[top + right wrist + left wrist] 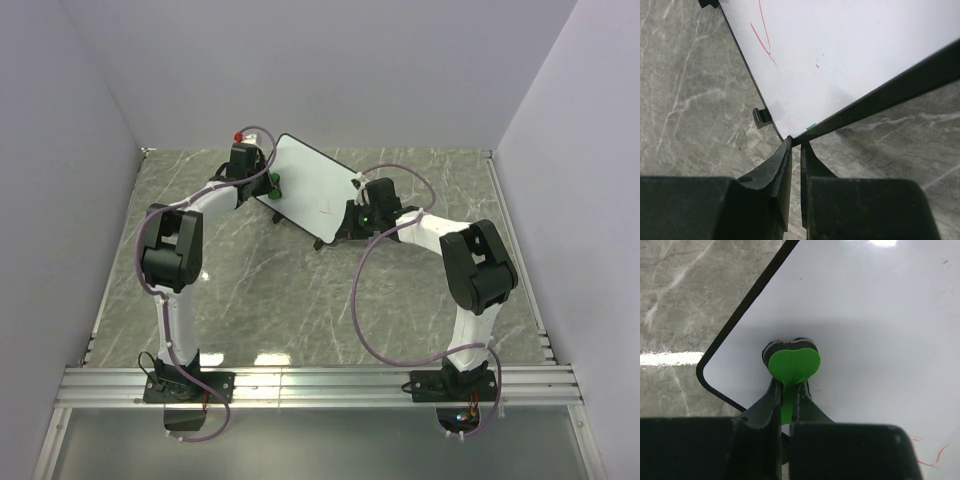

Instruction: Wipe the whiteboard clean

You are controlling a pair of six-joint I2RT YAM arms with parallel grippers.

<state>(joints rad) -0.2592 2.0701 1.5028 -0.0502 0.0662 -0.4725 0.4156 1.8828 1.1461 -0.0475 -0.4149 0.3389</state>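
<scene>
The whiteboard point(312, 178) stands tilted at the back middle of the table, white with a thin black frame. My left gripper point(264, 187) is shut on a small green eraser point(794, 365), whose pad presses on the board's face point(880, 315) near a rounded corner. Red scribbles point(930, 459) show at the lower right of the left wrist view. My right gripper point(796, 142) is shut on the board's black frame at another corner. Thin red lines point(765, 40) cross the board's face point(850, 50) there. A black foot point(761, 117) sticks out beside that corner.
A small red thing point(238, 135) shows behind the left wrist at the back. The grey marble tabletop point(300, 300) is walled by pale panels on three sides. An aluminium rail point(320, 380) with both arm bases runs along the near edge.
</scene>
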